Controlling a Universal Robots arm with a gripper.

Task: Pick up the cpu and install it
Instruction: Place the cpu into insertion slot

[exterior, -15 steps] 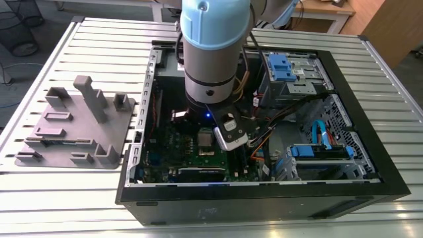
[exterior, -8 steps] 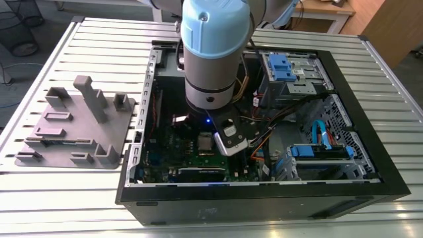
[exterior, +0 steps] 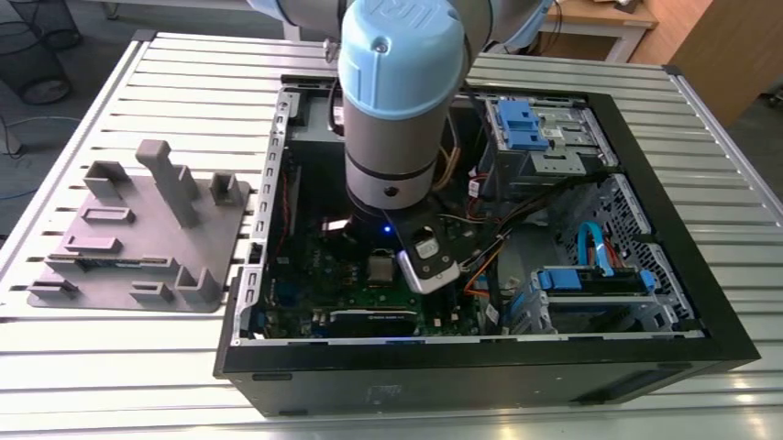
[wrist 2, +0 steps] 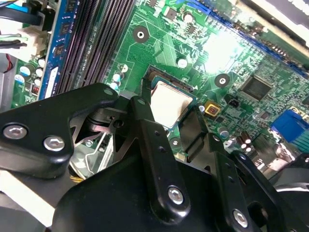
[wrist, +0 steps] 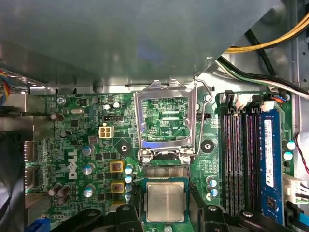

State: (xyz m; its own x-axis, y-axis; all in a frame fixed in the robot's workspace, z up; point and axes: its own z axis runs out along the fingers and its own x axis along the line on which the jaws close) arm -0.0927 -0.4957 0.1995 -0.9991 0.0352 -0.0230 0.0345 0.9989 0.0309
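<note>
The cpu point(wrist: 165, 200), a small square chip with a silver-grey top, is held just above the motherboard socket; it also shows in the second wrist view point(wrist 2: 170, 100). My gripper point(wrist: 166, 218) holds it, with one black finger point(wrist 2: 145, 121) on each side of the chip. The hollow metal socket frame point(wrist: 165, 118) stands flipped up beside the socket. In the exterior view the arm point(exterior: 391, 110) reaches down into the open computer case point(exterior: 490, 357).
Memory slots point(wrist: 239, 159) and a blue module point(wrist: 269, 159) run alongside the socket. Yellow and black cables point(wrist: 260, 43) hang near the case wall. A grey plastic tray point(exterior: 135, 238) with upright blocks sits on the slatted table at the exterior view's left. Blue drive brackets point(exterior: 593, 280) are at its right.
</note>
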